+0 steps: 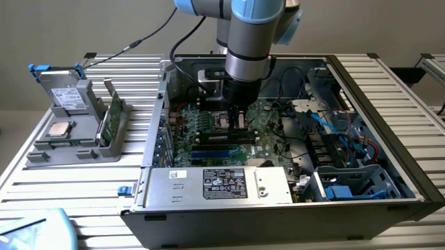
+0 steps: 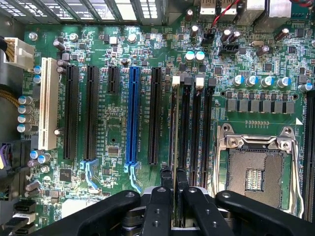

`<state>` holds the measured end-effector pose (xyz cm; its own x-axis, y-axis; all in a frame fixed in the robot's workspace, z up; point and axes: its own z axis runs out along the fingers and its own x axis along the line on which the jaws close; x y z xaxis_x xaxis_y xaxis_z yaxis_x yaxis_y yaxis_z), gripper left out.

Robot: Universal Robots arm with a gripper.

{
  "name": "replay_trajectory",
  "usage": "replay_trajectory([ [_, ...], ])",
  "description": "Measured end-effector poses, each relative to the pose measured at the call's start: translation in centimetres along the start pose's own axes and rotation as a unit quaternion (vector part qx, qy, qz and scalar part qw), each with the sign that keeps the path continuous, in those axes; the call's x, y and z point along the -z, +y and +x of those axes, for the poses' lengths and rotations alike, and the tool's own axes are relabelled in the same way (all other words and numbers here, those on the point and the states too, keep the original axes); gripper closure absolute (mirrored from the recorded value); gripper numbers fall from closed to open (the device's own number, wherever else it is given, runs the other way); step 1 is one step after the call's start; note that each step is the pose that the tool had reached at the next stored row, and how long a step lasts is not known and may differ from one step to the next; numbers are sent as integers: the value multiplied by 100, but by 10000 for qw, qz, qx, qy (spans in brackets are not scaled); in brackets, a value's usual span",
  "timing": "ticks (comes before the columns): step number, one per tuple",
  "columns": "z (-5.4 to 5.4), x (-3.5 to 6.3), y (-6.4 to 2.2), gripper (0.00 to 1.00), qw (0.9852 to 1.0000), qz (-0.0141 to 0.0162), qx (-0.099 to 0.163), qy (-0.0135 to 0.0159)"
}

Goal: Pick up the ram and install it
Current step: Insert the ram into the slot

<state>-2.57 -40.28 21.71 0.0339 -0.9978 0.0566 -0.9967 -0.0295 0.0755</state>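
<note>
Silver slats make up the table (image 1: pixel 83 182), and a big open computer case (image 1: pixel 389 213) sits on it. At the table's far edge, on the exterior view's left, a grey holder (image 1: pixel 70 151) keeps a green card (image 1: pixel 111 117) and a square silver chip (image 1: pixel 59 129).

The gripper (image 1: pixel 236 122) reaches down into the middle of the case. Its fingers (image 2: pixel 166 184) are close together and pinch the ram (image 2: pixel 172 147), which looks like one thin line seen from its edge. The ram stands in a black memory slot (image 2: pixel 189 128) on the green board (image 2: pixel 113 147), beside the empty chip socket (image 2: pixel 256 172).

I think it could go wrong if the ram is a bit crooked. Then it would miss the slot and bump the edge. A hard push could bend it. It could also slip in the fingers, because they hold such a thin stick.
</note>
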Motion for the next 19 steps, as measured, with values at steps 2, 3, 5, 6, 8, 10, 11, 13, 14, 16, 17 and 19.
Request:
replay_trajectory([
  [2,0,0,0,86,10000,0,0,0],
  [3,-1,-2,2,86,10000,-3,-2,-4],
  [5,0,-2,1,78,10000,0,-1,-2],
  [6,0,-1,0,72,10000,0,-1,-1],
  [8,0,0,0,66,10000,0,0,0],
  [10,-1,0,0,60,10000,0,0,0],
  [11,-1,3,0,60,10000,-1,0,2],
  [13,-1,26,2,60,10000,0,0,0],
  [14,0,48,4,60,10000,0,0,0],
  [16,3,89,7,60,10000,0,0,-1],
  [17,3,103,8,60,10000,0,0,0],
  [19,5,131,10,60,10000,0,0,-1],
])
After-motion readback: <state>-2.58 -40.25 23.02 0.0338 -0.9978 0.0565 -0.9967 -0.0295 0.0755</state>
